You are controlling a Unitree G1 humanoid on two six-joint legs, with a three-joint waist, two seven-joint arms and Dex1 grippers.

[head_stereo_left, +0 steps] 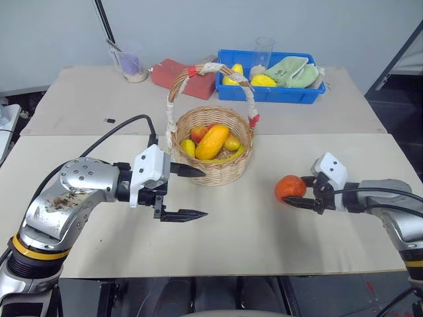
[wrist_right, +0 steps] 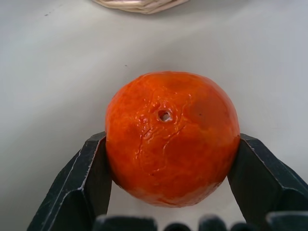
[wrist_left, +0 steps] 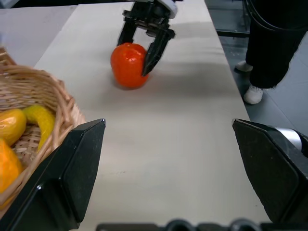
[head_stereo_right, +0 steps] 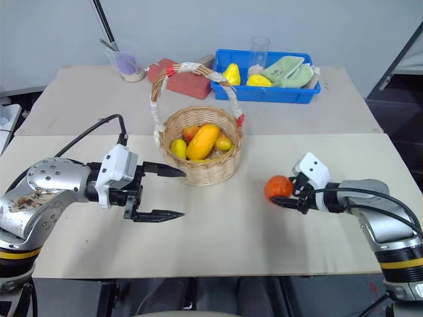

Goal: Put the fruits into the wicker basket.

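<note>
The wicker basket [head_stereo_left: 218,173] stands mid-table with the elongated yellow-orange fruit [head_stereo_left: 212,141] lying in it among smaller red and yellow fruits. The round orange fruit [head_stereo_left: 290,188] rests on the table to the basket's right. My right gripper [head_stereo_left: 295,190] has a finger pressed against each side of it, as the right wrist view shows on the orange fruit [wrist_right: 171,137]. My left gripper [head_stereo_left: 203,192] hangs open and empty just left of the basket's front. The left wrist view shows the orange fruit [wrist_left: 127,65] between the right gripper's fingers.
A blue bin [head_stereo_left: 271,94] with yellow fruits and green cloths stands at the back right. A red block [head_stereo_left: 185,76], a plastic cup [head_stereo_left: 129,63] and a clear glass [head_stereo_left: 263,49] line the back. A person's legs [wrist_left: 269,48] stand beyond the table's front edge.
</note>
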